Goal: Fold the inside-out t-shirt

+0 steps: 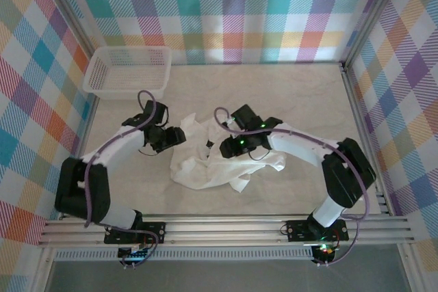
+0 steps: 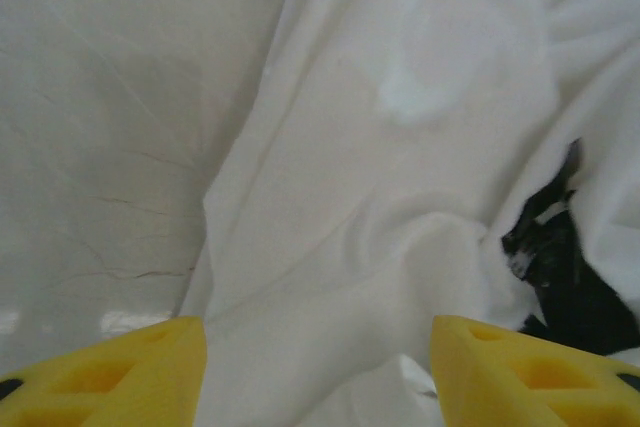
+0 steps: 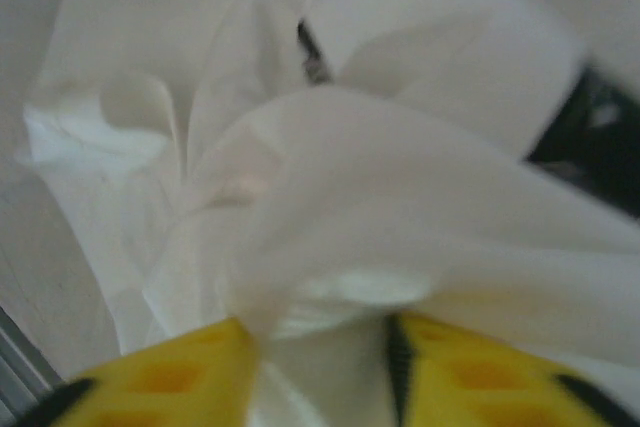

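A: Well, where does the inside-out t-shirt (image 1: 202, 169) lie?

B: Crumpled in the middle of the table (image 1: 308, 100), a little toward the near edge. The top view gives this, and also the white mesh basket (image 1: 126, 72) in the far left corner, well apart from the shirt.

A: And the left gripper (image 1: 171, 136)?

B: It is at the left side of the shirt. Its wrist camera shows the yellow fingers (image 2: 110, 372) wide apart, with cloth lying below the gap and nothing gripped.

A: The right gripper (image 1: 228, 146)?

B: Over the middle of the shirt. Its own camera shows its fingers (image 3: 170, 382) closing but still part open, a fold of cloth between them not yet pinched. Higher in that picture is a small dark strip (image 3: 312, 52), perhaps a label; it is too blurred to read.
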